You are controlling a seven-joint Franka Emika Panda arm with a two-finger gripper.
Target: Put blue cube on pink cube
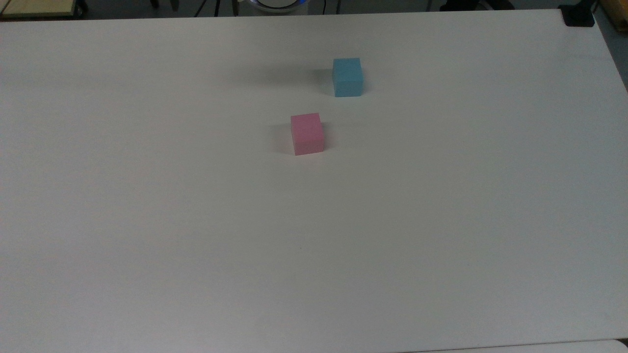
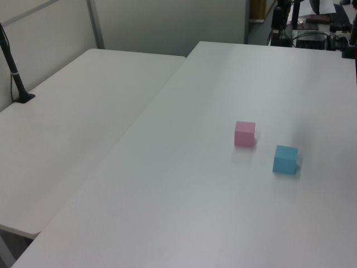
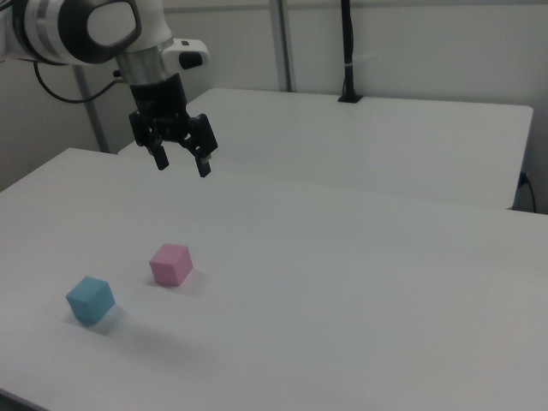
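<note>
The blue cube (image 1: 348, 77) (image 2: 285, 159) (image 3: 90, 300) rests on the white table, apart from the pink cube (image 1: 307, 133) (image 2: 244, 134) (image 3: 170, 264). In the top view the blue one lies up and to the right of the pink one. In the right view my gripper (image 3: 181, 163) hangs high above the table, over and behind the pink cube, open with nothing between its fingers.
The cubes sit on a wide white table (image 1: 314, 245). A second white table (image 2: 72, 111) adjoins it. A black post (image 3: 349, 51) stands at that table's far side. Cables and equipment (image 2: 312, 28) lie beyond the table's end.
</note>
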